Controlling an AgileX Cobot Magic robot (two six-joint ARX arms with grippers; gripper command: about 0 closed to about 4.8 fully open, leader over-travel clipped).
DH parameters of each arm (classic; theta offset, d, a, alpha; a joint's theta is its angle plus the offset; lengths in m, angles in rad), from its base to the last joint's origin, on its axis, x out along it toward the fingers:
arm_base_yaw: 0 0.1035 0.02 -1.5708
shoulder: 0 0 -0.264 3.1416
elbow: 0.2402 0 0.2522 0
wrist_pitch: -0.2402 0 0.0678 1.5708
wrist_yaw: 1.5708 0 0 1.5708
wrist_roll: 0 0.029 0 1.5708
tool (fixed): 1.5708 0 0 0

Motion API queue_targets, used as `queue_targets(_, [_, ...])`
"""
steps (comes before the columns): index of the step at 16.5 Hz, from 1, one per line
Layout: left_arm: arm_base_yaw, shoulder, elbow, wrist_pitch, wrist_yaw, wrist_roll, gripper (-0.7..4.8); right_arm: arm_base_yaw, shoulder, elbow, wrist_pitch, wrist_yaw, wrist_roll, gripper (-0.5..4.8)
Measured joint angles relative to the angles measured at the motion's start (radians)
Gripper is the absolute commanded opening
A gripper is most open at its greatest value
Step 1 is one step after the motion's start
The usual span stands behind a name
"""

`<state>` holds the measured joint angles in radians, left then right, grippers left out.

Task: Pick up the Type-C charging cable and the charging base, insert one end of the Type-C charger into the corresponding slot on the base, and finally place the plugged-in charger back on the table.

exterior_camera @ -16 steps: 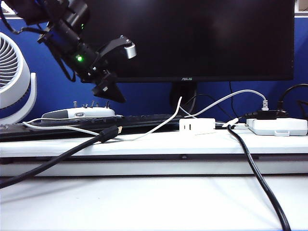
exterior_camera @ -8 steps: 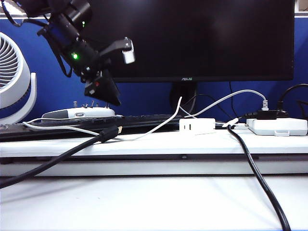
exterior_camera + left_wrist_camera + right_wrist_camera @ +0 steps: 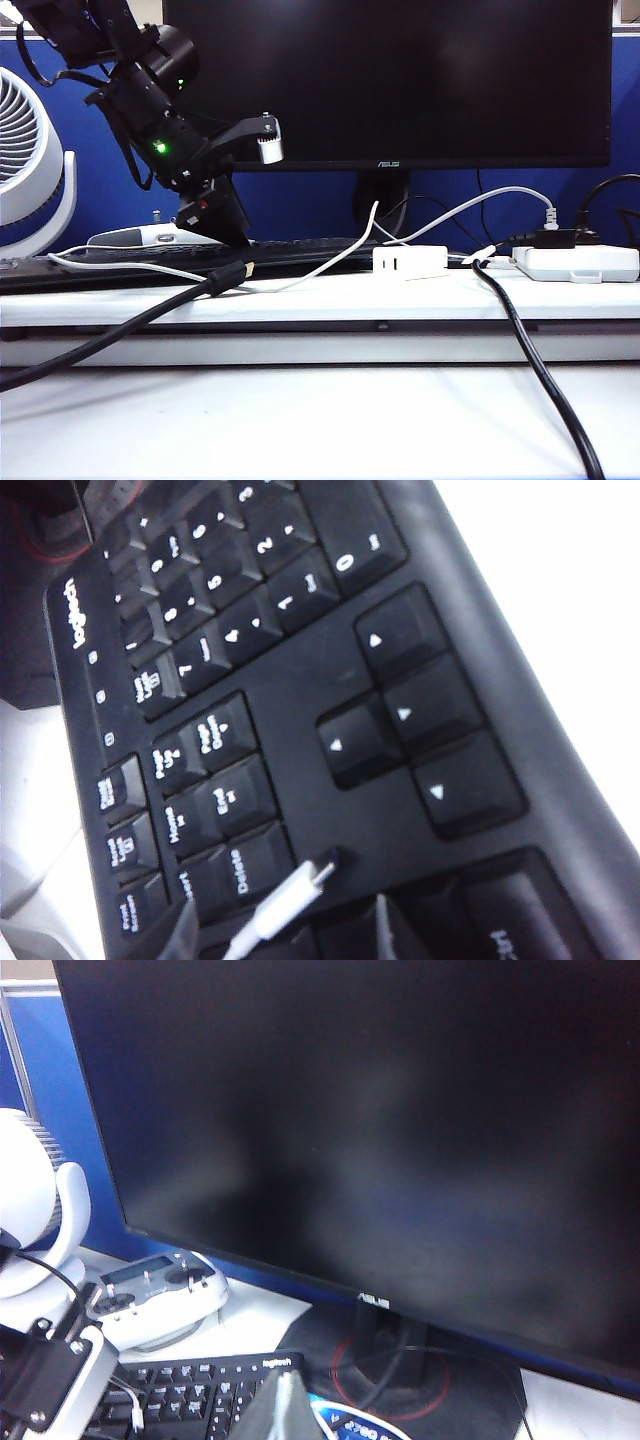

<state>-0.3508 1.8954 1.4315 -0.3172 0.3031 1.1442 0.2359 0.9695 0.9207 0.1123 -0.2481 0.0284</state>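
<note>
The Type-C charging cable [image 3: 322,264] is thin and white and trails over the black keyboard [image 3: 290,248] on the table's [image 3: 320,420] raised ledge. Its small plug end [image 3: 300,888] lies on the keys by the Delete key. My left gripper [image 3: 285,932] hangs open just above the keyboard, a finger on each side of the plug and touching neither side. In the exterior view the left gripper [image 3: 252,190] is tilted down at the left. The charging base [image 3: 408,262] stands on the ledge to the right. My right gripper [image 3: 285,1405] is shut on nothing, raised before the monitor.
A big black monitor [image 3: 400,80] stands behind the keyboard. A thick black cable [image 3: 120,335] with a gold plug crosses the ledge. Another black cable [image 3: 530,360] hangs down at the right. A white power strip [image 3: 575,262], a greyish-white cable [image 3: 480,197], a fan [image 3: 30,160] and a white controller [image 3: 150,1295] are also there.
My left arm has come down towards the keyboard and its wrist has rolled, so the lower finger now sits close over the keys. The right arm has stayed still.
</note>
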Motion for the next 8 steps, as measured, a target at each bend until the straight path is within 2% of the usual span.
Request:
queue_targets(3, [-0.002, 0.006, 0.002, 0.006, -0.017, -0.003, 2.31, 0.0, 0.0, 0.0, 0.003, -0.002, 0.0, -0.01])
queue_targets(4, [-0.002, 0.006, 0.004, 0.002, -0.02, -0.005, 2.06, 0.0, 0.0, 0.0, 0.003, -0.002, 0.0, -0.01])
queue_targets(8, [0.004, 0.016, 0.098, -0.034, -0.068, -0.036, 2.07, 0.0, 0.0, 0.0, 0.004, -0.003, 0.0, -0.01])
